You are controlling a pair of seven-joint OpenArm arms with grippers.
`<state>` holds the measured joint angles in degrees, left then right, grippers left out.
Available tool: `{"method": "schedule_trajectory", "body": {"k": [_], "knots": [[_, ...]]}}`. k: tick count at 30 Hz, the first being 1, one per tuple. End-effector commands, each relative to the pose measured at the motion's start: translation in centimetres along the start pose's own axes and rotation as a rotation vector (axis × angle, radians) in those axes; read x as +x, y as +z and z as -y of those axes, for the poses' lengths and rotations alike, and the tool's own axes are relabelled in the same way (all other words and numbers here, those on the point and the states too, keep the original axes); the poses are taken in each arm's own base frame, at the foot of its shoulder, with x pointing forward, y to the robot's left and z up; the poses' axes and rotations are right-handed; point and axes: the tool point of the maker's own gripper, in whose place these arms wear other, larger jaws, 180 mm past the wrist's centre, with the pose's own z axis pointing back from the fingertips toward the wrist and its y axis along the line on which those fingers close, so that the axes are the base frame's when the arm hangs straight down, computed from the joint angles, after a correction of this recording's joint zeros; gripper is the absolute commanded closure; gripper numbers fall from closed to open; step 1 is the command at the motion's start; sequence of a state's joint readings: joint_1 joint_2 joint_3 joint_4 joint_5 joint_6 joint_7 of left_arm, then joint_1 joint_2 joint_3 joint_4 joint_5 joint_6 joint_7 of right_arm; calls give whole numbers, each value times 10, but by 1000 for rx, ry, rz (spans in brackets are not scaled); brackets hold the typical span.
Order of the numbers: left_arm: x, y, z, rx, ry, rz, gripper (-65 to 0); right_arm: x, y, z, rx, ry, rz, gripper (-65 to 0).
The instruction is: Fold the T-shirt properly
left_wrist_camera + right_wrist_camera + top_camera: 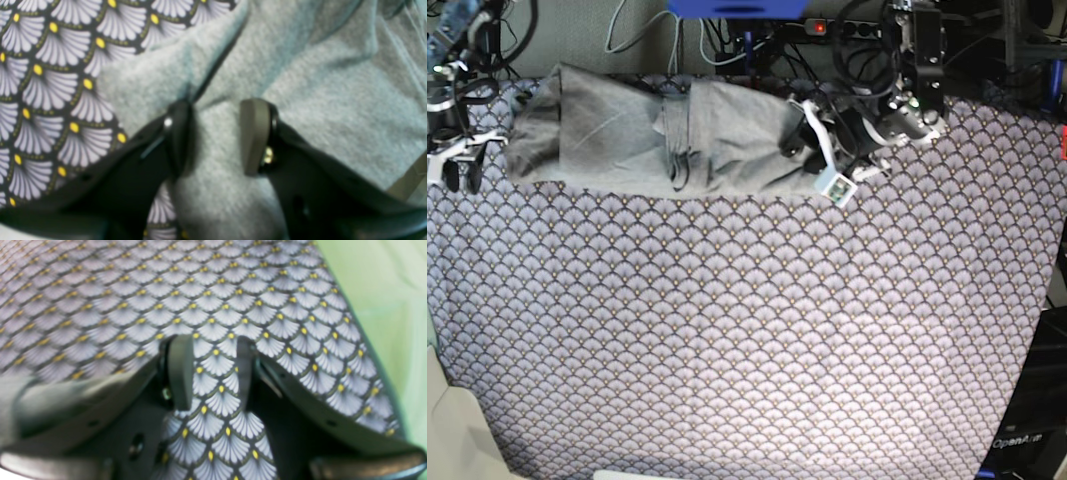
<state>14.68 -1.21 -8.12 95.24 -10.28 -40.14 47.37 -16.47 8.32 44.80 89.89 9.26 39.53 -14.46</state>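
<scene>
The grey T-shirt [617, 140] lies folded in a long band along the back of the table, with a dark bunched crease in its middle. My left gripper [804, 142] hovers over the shirt's right end. In the left wrist view the left gripper [218, 133] is open and its jaws are above the T-shirt [300, 100], with grey knit visible between them. My right gripper [460, 172] hangs just left of the shirt's left end. Up close, the right gripper [213, 373] is open above the bare purple tablecloth [200, 300] with nothing between its fingers.
The patterned tablecloth [747, 330] covers the whole table in front of the shirt. Cables and a power strip [857, 30] crowd the back edge behind the left arm. The table's left edge [377, 366] runs close beside the right gripper.
</scene>
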Motion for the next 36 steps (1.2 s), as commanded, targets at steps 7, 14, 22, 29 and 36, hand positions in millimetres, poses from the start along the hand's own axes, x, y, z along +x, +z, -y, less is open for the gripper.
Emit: {"method": "schedule_trajectory", "body": {"k": [7, 14, 22, 29, 36], "knots": [[22, 0, -9, 20, -26, 43, -246, 15, 42, -66, 256, -7, -69, -237], [22, 1, -12, 25, -32, 41, -246, 1, 37, -54, 331, -40, -224, -316], [22, 1, -12, 24, -31, 40, -246, -11, 26, -20, 360, -140, -306, -390], [24, 1, -13, 26, -34, 45, -246, -33, 19, -20, 358, -215, -343, -391], [27, 2, -13, 29, -39, 51, -246, -45, 9, -39, 408, -242, -377, -390]]}}
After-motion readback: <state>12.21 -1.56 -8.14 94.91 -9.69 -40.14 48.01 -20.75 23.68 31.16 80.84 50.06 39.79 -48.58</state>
